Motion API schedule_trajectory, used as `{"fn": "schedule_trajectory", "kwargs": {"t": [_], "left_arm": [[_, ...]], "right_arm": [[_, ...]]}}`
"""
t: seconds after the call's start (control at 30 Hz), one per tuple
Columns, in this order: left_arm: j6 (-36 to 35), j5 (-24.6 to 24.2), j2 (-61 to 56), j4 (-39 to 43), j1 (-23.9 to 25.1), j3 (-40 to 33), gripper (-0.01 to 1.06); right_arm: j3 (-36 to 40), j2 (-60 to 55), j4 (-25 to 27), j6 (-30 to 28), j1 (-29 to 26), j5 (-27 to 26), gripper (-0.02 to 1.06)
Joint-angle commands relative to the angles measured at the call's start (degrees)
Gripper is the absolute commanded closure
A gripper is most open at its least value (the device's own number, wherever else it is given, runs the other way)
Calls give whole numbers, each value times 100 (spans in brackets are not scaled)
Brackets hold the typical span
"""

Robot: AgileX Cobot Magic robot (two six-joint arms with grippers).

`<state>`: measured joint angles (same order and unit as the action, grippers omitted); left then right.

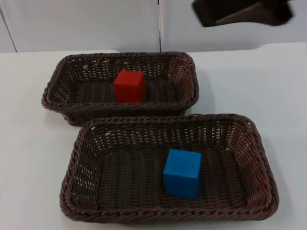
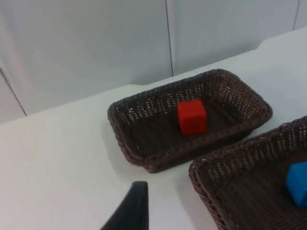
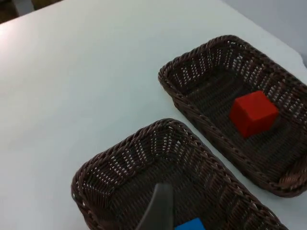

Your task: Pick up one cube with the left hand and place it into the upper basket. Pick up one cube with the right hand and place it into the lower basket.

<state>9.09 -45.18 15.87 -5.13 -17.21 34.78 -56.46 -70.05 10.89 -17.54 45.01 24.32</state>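
The right gripper [image 1: 243,11] hangs high above the white table [image 1: 23,150], in front of the grey wall [image 1: 79,21], up past the far right end of the upper basket [image 1: 56,88]. In the right wrist view one dark fingertip [image 3: 158,211] sits over the lower basket [image 3: 124,158], with the blue cube [image 3: 192,224] just beside it. The fingertip is not touching the cube. I cannot tell if this gripper is wide or narrow. It holds nothing that I can see.

The left gripper [image 2: 129,208] shows as one black fingertip in the left wrist view. It is above bare table, near the closest corner of the upper basket [image 2: 124,139]. The red cube [image 2: 192,116] is well apart from it. I cannot tell if this gripper is wide or narrow either.

The red cube [image 1: 129,85] lies inside the upper basket, near the middle of its floor. It sits flat and touches no wall.

The blue cube [image 1: 183,172] lies inside the lower basket [image 1: 74,163], a little to the right of the middle. It sits flat too.

The two brown woven baskets lie one behind the other, with their long sides just beside each other.
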Motion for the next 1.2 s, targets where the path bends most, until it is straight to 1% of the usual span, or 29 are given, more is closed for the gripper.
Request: {"fn": "schedule_trajectory", "kwargs": {"t": [0.0,0.13,0.3,0.33,0.47,0.5,0.57,0.77,0.9,1.03,1.07,1.17], "left_arm": [[-158,-155,-173,20,-8,-22,6],[-258,-314,-503,142,-8,-22,6],[-727,-748,-1033,578,-8,-22,6],[-727,-748,-1033,578,-8,-22,6],[-812,-1123,-1413,597,-8,-22,6],[-812,-1123,-1413,597,-8,-22,6],[-849,-1303,-1587,597,-8,-22,6],[-860,-1645,-1587,655,-8,-33,6],[-860,-1714,-1587,705,-8,-139,6],[-860,-1704,-1587,725,-8,-532,6],[-860,-1704,-1587,725,-8,-532,6],[-860,-1736,-1587,778,-8,-544,6]], "right_arm": [[205,333,13,11,34,10,31],[492,756,-18,11,34,-4,31],[969,1471,-18,11,34,-150,31],[969,1471,-18,11,34,-150,31],[1287,2059,-18,11,34,-173,31],[1287,2059,-18,11,34,-173,31],[1467,2402,-18,11,34,-173,31],[1708,2933,-18,11,34,-147,31],[1863,3239,-18,104,34,-147,31],[2066,3568,-18,162,34,-88,31],[2066,3568,-18,162,34,-88,31],[2156,3755,-18,185,34,99,31]]}}
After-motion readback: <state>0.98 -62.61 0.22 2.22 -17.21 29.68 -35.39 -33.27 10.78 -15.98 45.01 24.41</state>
